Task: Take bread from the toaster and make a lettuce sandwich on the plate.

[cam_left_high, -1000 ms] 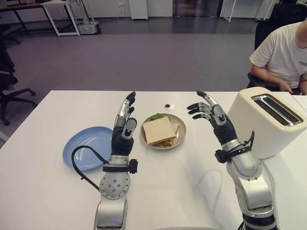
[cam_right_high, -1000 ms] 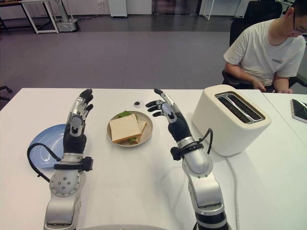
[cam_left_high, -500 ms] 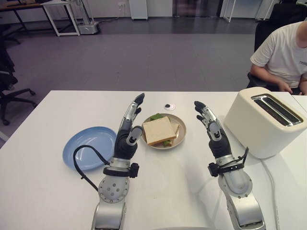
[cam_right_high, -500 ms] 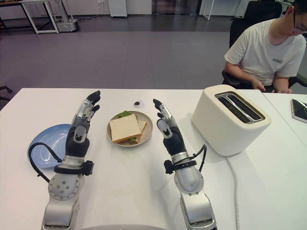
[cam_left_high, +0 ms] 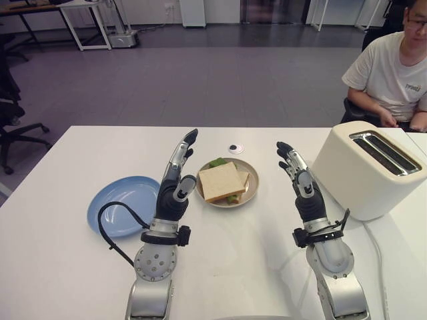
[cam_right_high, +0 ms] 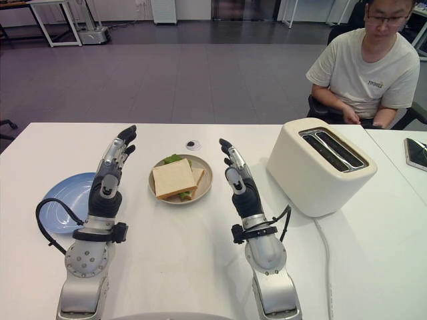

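Lettuce sandwich (cam_left_high: 221,181) on tan plate (cam_left_high: 254,187) — left hand (cam_left_high: 175,193), right hand (cam_left_high: 303,197) flank it, spread flat, holding nothing.

cream toaster (cam_left_high: 365,170), blue plate (cam_left_high: 123,205), beige plate (cam_left_high: 252,177), green lettuce (cam_left_high: 217,162), white table (cam_left_high: 60,253)

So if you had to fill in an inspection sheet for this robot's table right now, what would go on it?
Surface: white table, looks clean.
Job's things: finished sandwich with lettuce peeking out behind, on the tan plate; toaster at the robot's right, no bread sticking up.
Clutter: blue plate with nothing on it; small round disc behind the sandwich; phone at the far right edge.
Hands: left hand and right hand open, raised either side of the tan plate, holding nothing.
Cables: black cable looping from the left wrist over the blue plate; white cord from the toaster.
Surroundings: grey floor, office chair.
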`<state>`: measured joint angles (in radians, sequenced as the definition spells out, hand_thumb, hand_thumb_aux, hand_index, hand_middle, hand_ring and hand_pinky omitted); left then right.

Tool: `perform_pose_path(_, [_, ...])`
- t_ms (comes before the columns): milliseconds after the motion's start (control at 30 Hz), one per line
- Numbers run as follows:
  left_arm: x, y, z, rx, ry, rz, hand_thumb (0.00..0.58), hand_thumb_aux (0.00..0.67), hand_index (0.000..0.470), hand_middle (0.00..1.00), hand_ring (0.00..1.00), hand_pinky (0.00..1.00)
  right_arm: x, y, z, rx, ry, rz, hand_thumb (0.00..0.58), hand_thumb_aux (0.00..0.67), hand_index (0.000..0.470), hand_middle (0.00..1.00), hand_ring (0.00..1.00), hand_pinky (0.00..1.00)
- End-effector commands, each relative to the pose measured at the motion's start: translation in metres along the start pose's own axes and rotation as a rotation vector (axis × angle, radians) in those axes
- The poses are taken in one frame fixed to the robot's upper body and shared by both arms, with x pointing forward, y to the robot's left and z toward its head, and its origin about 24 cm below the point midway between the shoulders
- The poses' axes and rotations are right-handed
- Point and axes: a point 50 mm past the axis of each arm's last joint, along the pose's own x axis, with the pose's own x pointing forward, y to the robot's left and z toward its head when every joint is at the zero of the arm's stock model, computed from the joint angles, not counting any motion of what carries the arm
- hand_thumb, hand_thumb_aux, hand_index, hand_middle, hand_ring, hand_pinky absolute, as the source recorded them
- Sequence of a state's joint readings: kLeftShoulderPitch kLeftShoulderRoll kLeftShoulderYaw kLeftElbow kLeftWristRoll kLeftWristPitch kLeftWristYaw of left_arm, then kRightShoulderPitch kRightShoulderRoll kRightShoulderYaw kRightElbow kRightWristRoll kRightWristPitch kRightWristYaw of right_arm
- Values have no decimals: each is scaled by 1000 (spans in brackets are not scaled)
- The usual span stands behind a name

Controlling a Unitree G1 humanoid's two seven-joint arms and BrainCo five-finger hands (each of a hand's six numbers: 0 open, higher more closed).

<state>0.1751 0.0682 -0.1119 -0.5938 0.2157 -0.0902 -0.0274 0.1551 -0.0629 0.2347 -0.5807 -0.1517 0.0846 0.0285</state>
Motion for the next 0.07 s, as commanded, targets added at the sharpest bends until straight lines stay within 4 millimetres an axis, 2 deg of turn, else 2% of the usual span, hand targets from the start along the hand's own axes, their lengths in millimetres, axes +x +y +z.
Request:
perform_pose_path(33, [2,-3,0,-1,-8,-25,0,0,0,0,0,0,-3,-2,0,0,7,-12,0,0,0,0,0,0])
perform_pose_path(67, [2,-4,0,-3,-9,-29,0,0,0,0,0,0,-3,-2,0,-1,8,-14,0,0,0,0,0,0])
